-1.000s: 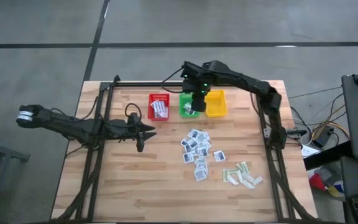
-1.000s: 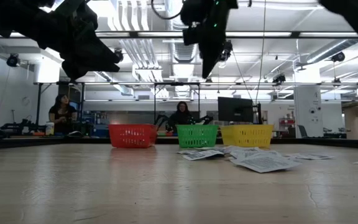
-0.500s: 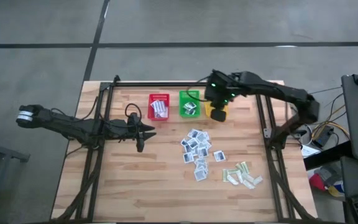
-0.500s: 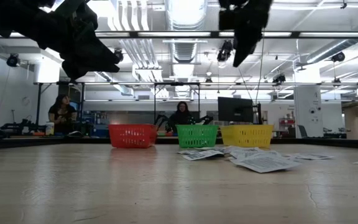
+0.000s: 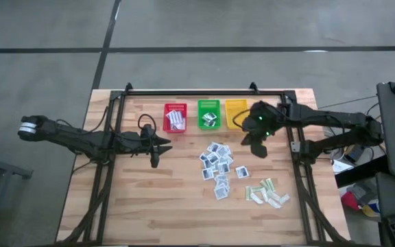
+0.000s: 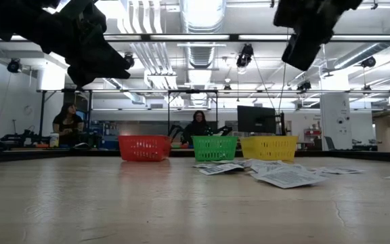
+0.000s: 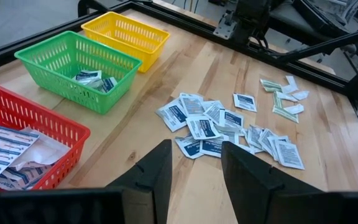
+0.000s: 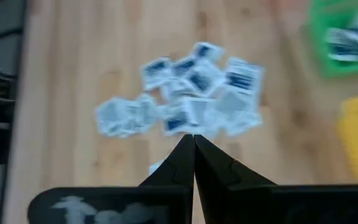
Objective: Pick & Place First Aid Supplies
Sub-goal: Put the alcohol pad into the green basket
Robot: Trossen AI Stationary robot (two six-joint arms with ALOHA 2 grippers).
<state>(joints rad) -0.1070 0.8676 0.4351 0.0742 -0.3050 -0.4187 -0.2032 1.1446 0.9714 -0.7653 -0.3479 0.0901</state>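
The right gripper (image 5: 258, 149), fingers pinched shut on nothing, hangs above the table just in front of the yellow basket (image 5: 236, 112), with the heap of small square white-blue packets (image 5: 217, 165) just below and beside it. The left gripper (image 5: 156, 146) waits open, well apart. These packets look feather-light, thin and slick — best pinched at an overlapping edge, since flat ones likely slide.

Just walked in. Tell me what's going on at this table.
A two-armed robot is sorting first aid packets into baskets. The right end effector, shut and empty, hangs above the table beside the yellow basket, near the loose pile of white-blue packets. The left end effector waits open in front of the red basket. The red and green basket hold packets already.
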